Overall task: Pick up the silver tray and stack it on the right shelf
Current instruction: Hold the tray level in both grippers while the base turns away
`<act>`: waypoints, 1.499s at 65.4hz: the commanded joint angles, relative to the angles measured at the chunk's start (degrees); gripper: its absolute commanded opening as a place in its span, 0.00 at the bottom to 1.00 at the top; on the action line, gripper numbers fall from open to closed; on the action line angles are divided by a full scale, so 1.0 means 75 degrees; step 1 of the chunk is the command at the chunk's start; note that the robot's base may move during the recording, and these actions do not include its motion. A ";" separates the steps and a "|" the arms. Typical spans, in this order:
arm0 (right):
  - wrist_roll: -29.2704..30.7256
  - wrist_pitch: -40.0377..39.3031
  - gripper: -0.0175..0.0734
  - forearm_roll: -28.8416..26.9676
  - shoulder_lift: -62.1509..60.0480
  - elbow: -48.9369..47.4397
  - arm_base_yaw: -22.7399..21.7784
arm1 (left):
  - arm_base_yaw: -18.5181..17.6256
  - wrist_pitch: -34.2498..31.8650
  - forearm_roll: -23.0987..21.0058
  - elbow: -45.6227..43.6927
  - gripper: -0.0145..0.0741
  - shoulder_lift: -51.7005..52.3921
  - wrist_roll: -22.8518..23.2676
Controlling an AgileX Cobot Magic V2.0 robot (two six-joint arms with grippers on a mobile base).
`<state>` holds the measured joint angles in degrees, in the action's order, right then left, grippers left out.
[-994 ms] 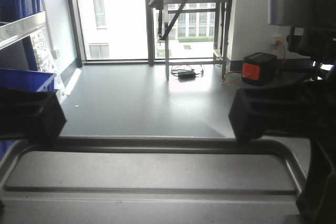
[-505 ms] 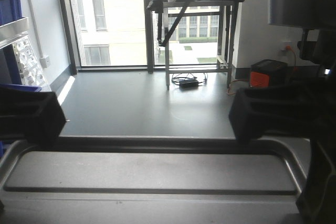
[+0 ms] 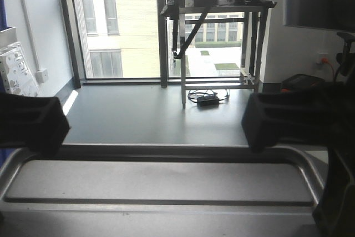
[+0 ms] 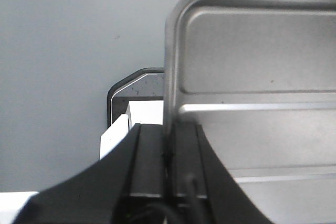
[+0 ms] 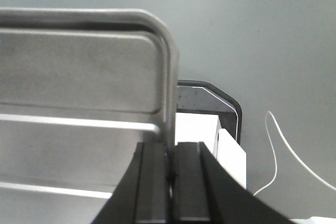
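Silver tray (image 3: 161, 184) lies level, long axis left-right.

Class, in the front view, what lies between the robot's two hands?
The silver tray: its far rim and floor span from the left hand to the right hand, seen in the front view.

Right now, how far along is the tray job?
Done: the grab. The left claw and right claw are each shut on an end rim of the silver tray, which is held up off the grey floor. In hand: carrying it. Left: the whole placement. The right shelf shows in no view, so nothing is stacked yet.
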<state>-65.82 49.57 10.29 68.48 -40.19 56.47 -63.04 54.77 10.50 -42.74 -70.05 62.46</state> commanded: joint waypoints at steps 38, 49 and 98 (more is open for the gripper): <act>0.0065 0.0535 0.25 0.0427 -0.0189 -0.0149 -0.0048 | -0.0030 0.0755 0.0354 -0.0114 0.05 0.0194 -0.0077; 0.0065 0.0535 0.25 0.0427 -0.0189 -0.0149 -0.0048 | -0.0030 0.0755 0.0354 -0.0114 0.05 0.0194 -0.0077; 0.0065 0.0535 0.25 0.0427 -0.0189 -0.0149 -0.0048 | -0.0030 0.0755 0.0354 -0.0114 0.05 0.0194 -0.0077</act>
<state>-65.82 49.55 10.29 68.48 -40.19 56.47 -63.04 54.86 10.50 -42.74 -70.05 62.46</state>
